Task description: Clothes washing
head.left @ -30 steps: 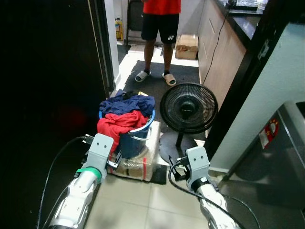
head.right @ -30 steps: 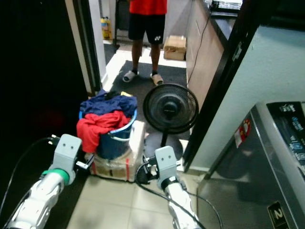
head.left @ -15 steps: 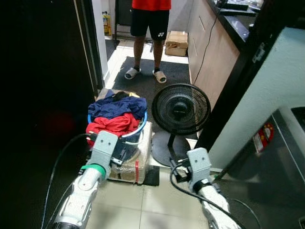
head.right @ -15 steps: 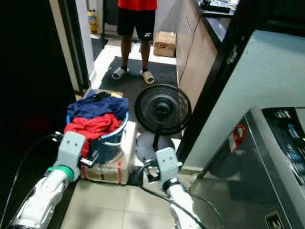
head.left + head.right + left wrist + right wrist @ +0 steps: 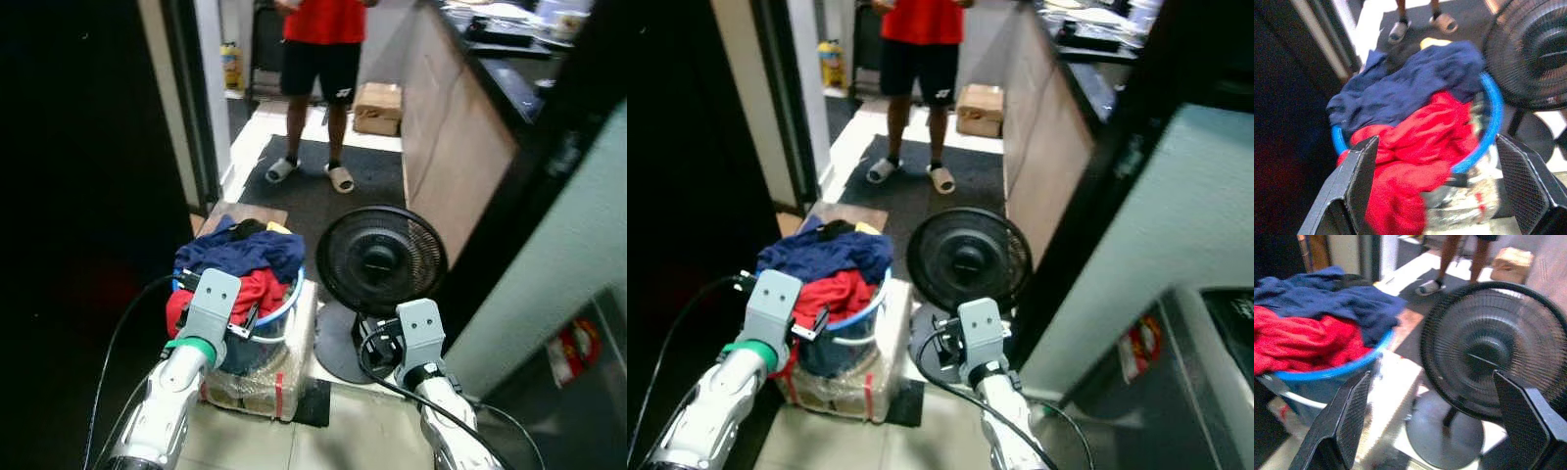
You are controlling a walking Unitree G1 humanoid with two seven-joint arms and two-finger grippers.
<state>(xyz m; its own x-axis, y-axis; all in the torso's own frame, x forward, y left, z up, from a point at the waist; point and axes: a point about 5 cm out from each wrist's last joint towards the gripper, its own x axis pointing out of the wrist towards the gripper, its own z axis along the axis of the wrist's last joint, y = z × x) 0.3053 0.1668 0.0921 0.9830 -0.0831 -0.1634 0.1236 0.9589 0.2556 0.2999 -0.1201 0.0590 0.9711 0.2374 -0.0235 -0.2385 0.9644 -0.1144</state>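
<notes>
Blue bucket (image 5: 279, 311) heaped with navy cloth (image 5: 1410, 88) and red cloth (image 5: 1415, 147), atop wrapped box (image 5: 269, 367) beside black fan (image 5: 380, 262). Left gripper (image 5: 1437, 191) spread wide above clothes; right gripper (image 5: 1432, 431) spread wide facing fan. Person (image 5: 321, 59) beyond on mat.

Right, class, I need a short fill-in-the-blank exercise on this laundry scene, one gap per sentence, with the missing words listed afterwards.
1. The clothes are heaped in a bucket with a ____ rim.
2. In the heap, the navy garment lies farther from the robot than the ____ one.
3. To the robot's right of the bucket stands a black ____.
4. The fingers of the left tool are spread ____ before the heap.

Missing words: blue; red; fan; open
</notes>
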